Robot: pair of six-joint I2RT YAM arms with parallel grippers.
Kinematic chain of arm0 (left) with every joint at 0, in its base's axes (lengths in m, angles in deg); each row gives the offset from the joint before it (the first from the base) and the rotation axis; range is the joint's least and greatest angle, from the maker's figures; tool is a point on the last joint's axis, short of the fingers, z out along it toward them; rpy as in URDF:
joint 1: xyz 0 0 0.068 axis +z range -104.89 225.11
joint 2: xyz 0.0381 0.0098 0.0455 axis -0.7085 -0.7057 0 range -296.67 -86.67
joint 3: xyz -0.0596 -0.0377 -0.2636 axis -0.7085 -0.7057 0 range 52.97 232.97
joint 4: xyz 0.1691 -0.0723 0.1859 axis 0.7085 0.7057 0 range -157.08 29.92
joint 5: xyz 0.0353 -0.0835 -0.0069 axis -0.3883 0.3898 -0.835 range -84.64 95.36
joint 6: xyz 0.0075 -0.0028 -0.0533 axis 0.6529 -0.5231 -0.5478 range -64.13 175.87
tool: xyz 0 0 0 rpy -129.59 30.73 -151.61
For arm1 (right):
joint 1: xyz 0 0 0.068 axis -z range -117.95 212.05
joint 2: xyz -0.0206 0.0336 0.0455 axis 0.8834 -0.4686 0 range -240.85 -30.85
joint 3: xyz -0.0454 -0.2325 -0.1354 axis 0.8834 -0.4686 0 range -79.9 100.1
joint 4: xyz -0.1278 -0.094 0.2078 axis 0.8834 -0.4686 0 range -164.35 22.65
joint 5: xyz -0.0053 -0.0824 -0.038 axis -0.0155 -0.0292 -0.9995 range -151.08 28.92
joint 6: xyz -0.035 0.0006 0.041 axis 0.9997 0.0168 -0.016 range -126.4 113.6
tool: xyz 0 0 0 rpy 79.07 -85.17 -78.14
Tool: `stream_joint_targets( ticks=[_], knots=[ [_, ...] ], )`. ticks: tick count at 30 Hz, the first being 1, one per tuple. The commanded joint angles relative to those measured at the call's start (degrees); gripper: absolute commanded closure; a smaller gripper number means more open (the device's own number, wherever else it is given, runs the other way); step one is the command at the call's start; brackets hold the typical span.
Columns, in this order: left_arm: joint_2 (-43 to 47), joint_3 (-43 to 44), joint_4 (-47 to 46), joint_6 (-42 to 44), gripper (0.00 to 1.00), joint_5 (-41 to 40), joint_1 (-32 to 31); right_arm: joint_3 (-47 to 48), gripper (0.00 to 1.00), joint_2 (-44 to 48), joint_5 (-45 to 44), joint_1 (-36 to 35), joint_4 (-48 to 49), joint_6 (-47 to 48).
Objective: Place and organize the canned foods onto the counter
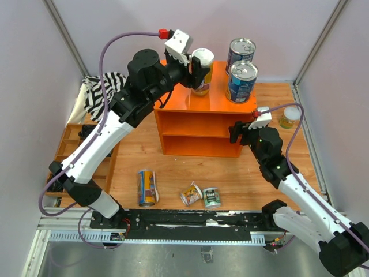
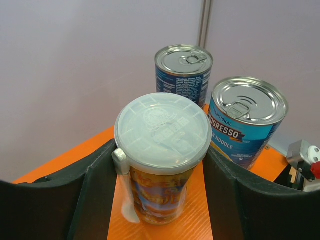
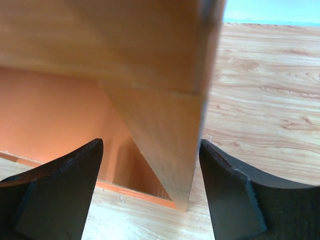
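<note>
left hand [image 2: 160,152] above counter [image 1: 199,124], clamped on upright tall can [image 2: 162,132] | right hand [image 3: 149,145] low, wide open

My left arm [image 1: 109,135] reaches up and forward, left tool [image 2: 160,165] fingers parted; my right tool [image 3: 150,170] has its fingers spread wide.

I can see seven cans: two wide blue cans [image 1: 241,55], two tall cans [image 1: 147,187], three small cans [image 1: 211,197]. I also see one orange counter [image 1: 216,103], one brown tray [image 1: 70,138], one striped cloth [image 1: 92,95].
</note>
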Motion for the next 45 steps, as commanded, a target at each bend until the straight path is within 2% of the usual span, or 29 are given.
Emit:
stream_joint_targets(
  ticks=[1, 18, 30, 45],
  knots=[
    [-0.68, 4.29, -12.17, -2.75, 1.00, 5.59, 1.57, 2.08, 0.21, 1.04, 0.69, -1.01, -0.67, -1.32],
    [-8.50, 10.17, -15.43, -4.62, 1.00, 8.73, 4.18, -1.42, 0.17, 10.89, 0.64, -1.77, -6.51, -3.97],
    [-11.81, 11.92, -14.14, 0.43, 1.00, 7.05, 4.18, -1.67, 0.16, 19.10, 0.32, -3.42, -12.43, -4.45],
    [-14.63, 12.49, -14.62, -1.11, 1.00, 10.60, 6.48, -1.22, 0.16, 21.21, -0.24, -4.79, -15.58, -4.38]
  ],
)
